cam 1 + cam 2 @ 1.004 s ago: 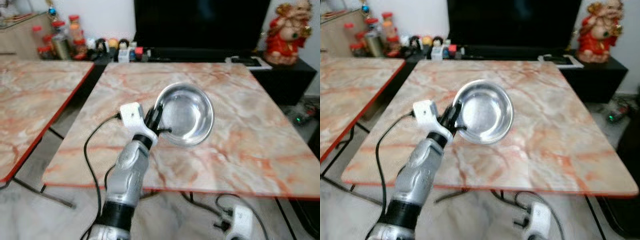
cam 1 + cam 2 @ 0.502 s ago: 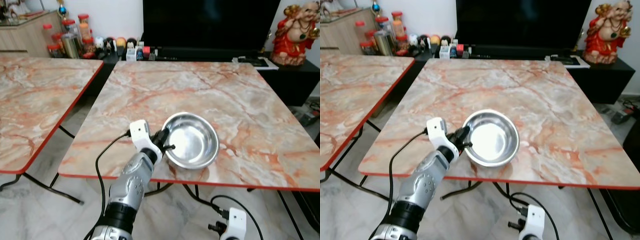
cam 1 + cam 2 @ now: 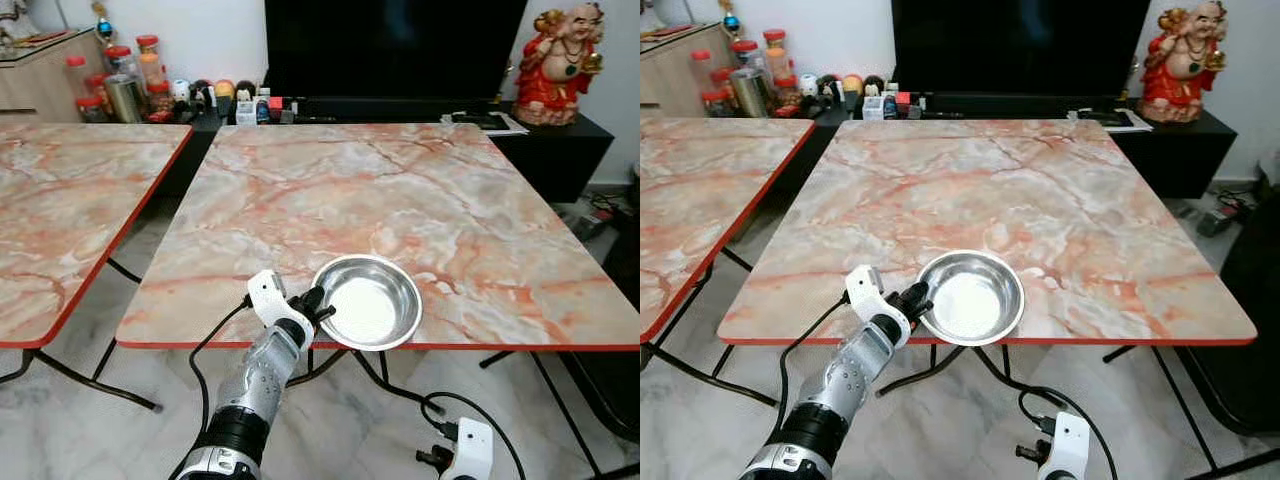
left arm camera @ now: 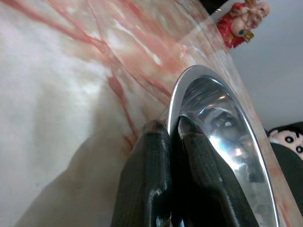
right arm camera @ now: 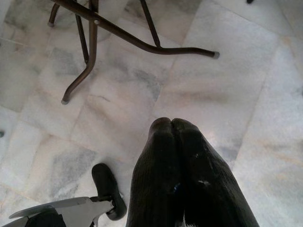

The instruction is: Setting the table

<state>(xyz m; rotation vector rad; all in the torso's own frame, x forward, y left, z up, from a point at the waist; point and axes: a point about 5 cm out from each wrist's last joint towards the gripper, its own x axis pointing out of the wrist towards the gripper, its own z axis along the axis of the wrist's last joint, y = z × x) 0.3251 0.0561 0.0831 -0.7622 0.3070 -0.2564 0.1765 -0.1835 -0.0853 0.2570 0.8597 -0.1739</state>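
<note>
Gripping bowl (image 3: 368, 302) rim (mouth up), left end effector (image 3: 312, 303)

The bowl (image 3: 367, 301) is shiny silver steel with a pale, bright inside. The table (image 3: 400, 190) under it has pink-and-cream marble veining and a thin red edge; the second table (image 3: 70, 200) at nine o'clock has the same pattern. The left gripper (image 3: 314, 304) has black fingers (image 4: 154, 161) on a silver arm (image 3: 262, 375). At one o'clock stands a red and gold figurine (image 3: 556, 52). The floor (image 5: 227, 94) is pale grey-veined marble.

jars (image 3: 125, 75): no label can be read (too small)
bowl (image 3: 367, 301): no writing
table (image 3: 400, 190): no writing
</note>
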